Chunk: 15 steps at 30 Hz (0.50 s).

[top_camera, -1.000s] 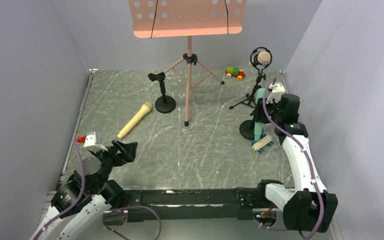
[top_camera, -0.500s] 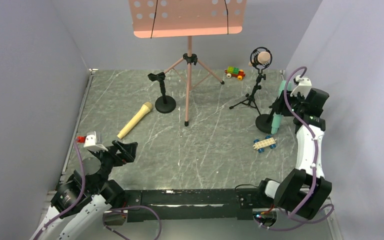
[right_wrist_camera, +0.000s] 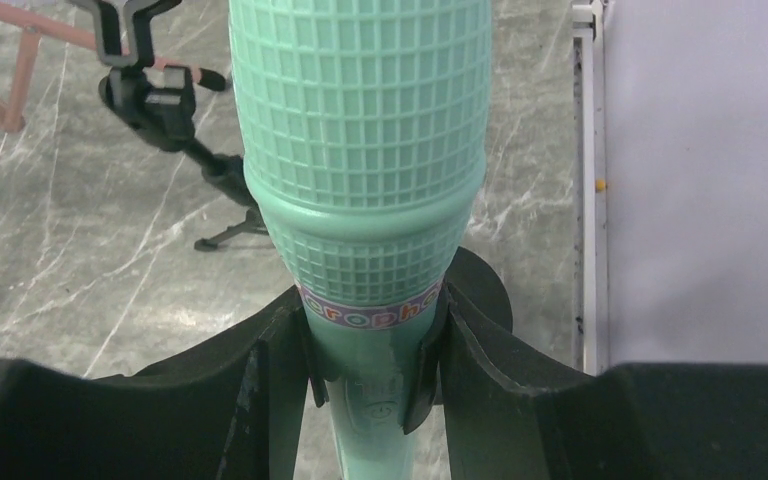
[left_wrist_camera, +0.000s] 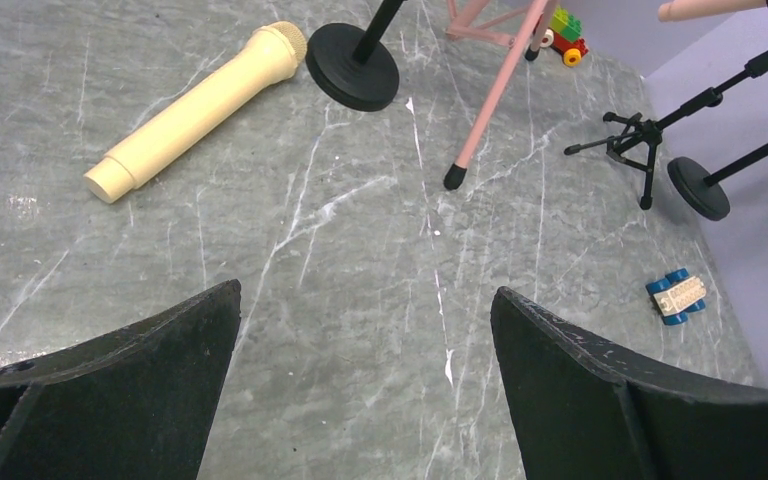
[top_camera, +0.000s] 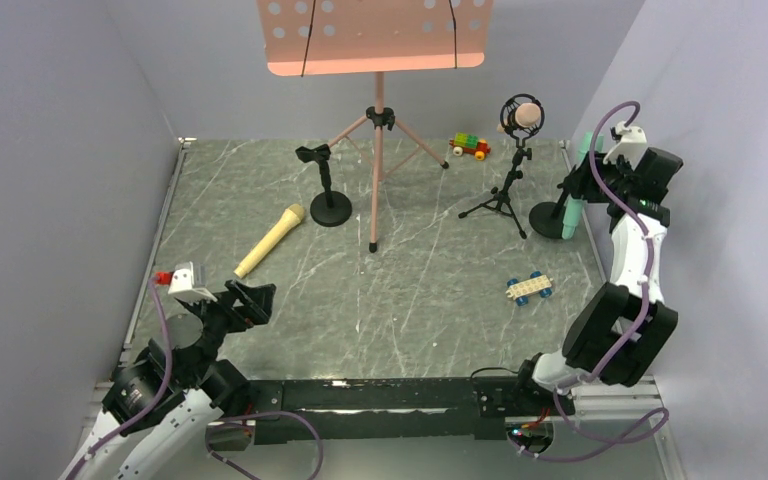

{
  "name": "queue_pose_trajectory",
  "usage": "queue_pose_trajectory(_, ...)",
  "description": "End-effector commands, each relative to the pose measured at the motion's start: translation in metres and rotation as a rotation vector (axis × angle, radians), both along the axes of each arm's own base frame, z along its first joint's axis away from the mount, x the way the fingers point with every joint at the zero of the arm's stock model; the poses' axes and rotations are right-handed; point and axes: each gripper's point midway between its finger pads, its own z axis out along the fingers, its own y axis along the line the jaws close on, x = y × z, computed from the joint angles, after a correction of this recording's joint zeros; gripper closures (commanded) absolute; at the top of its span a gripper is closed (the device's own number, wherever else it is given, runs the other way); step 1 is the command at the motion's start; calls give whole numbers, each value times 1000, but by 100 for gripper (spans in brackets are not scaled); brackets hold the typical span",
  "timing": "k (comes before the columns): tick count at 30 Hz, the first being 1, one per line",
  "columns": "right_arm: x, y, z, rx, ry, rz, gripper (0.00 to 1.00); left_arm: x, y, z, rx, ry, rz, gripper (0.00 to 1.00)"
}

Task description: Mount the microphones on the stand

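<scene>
My right gripper [top_camera: 582, 185] is shut on the teal green microphone [top_camera: 572, 195] at the far right, close to the wall. Up close, its fingers [right_wrist_camera: 270, 360] press a black clip against the teal green microphone [right_wrist_camera: 360, 150]. Below it is a round black stand base [top_camera: 546, 219]. The salmon pink microphone [top_camera: 523, 117] sits in a tripod stand [top_camera: 505, 195]. On the table at the left lies the pale yellow microphone [top_camera: 270, 240], also in the left wrist view [left_wrist_camera: 195, 100]. An empty round-base stand [top_camera: 326, 185] is beside it. My left gripper [top_camera: 245, 300] is open over bare table.
A pink music stand [top_camera: 378, 130] rises mid-back, with one leg tip [left_wrist_camera: 453, 178] on the table. A blue-and-white toy car [top_camera: 528, 288] lies right of centre. A coloured brick car [top_camera: 470, 146] is at the back. Grey walls close in on both sides.
My right arm has carried the teal green microphone and its round-base stand back and to the right, away from the blue-and-white car. The left arm has not moved.
</scene>
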Motion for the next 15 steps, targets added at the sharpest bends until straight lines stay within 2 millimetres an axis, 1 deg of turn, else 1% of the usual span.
queue_pose_trajectory(1, 37, -9, 69, -88, -243, 63, 78, 3, 1, 13, 0, -28, 11, 1)
queue_pose_trajectory(3, 49, -14, 66, -85, -249, 72, 78, 3, 2, 13, 4, -26, 11, 1)
queue_pose_trajectory(4, 53, -15, 68, -93, -262, 78, 78, 3, 2, 13, 4, -26, 12, 1)
queue_pose_trajectory(5, 59, -17, 63, -91, -262, 83, 77, 3, 2, 13, 6, -25, 15, 1)
queue_pose_trajectory(8, 73, -21, 59, -103, -288, 110, 77, 4, 3, 12, 7, -23, 20, 1)
queue_pose_trajectory(12, 84, -19, 51, -106, -325, 162, 75, 4, 3, 11, -3, -20, 26, 1)
queue_pose_trajectory(15, 90, -19, 42, -87, -326, 175, 70, 4, 2, 9, -12, -20, 26, 1)
